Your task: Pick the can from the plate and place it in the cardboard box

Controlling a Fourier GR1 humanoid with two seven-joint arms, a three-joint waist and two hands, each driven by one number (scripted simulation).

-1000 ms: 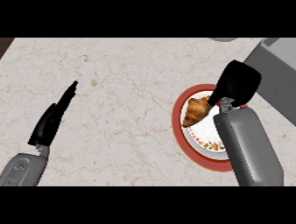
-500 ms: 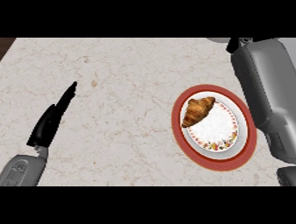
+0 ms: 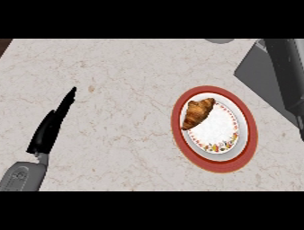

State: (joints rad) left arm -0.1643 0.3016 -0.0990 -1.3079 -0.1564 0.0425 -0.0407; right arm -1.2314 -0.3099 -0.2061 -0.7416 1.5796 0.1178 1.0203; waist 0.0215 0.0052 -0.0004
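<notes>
Plate (image 3: 249, 139): carrying a croissant (image 3: 198, 112).
Left hand (image 3: 51, 128): resting lower left, fingers straight, holding nothing.
Right hand: showing only its forearm (image 3: 291, 76); fingers untellable.

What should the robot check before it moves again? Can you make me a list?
1. Can on the plate: not ok, only a croissant lies there.
2. Can in the right hand: cannot tell, only its forearm shows, at the right edge.
3. Cardboard box in sight: ok, it shows at the upper right, partly behind the right arm.
4. Left hand out of the way: ok, open at the left, apart from the plate.
</notes>
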